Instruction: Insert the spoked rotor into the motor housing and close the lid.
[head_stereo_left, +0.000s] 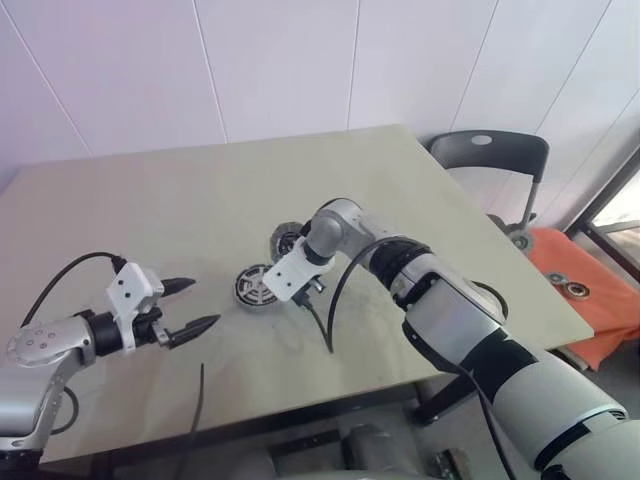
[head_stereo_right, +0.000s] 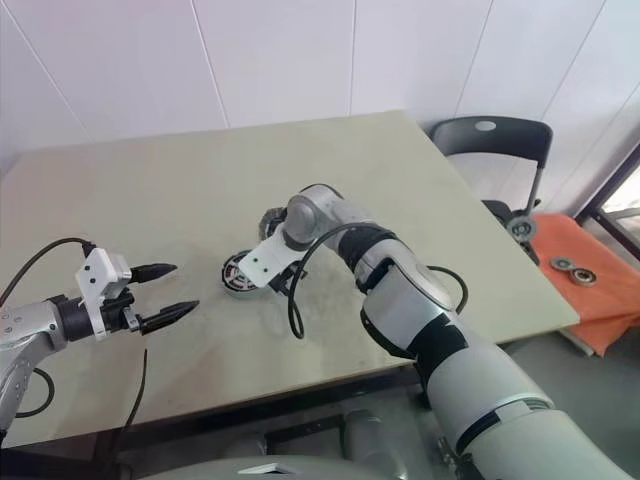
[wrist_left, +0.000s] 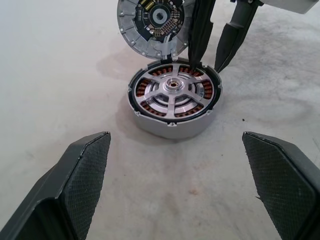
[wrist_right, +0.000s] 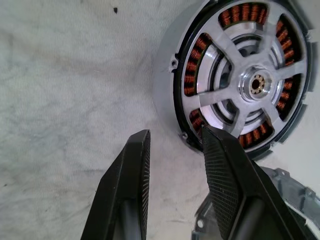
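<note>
At centre frame on the surface, the spoked rotor sits inside the motor housing; lid lies touching it, awaiting closing; right gripper, narrowly parted, empty, straddles the housing rim; left gripper waits wide at lower left.
</note>
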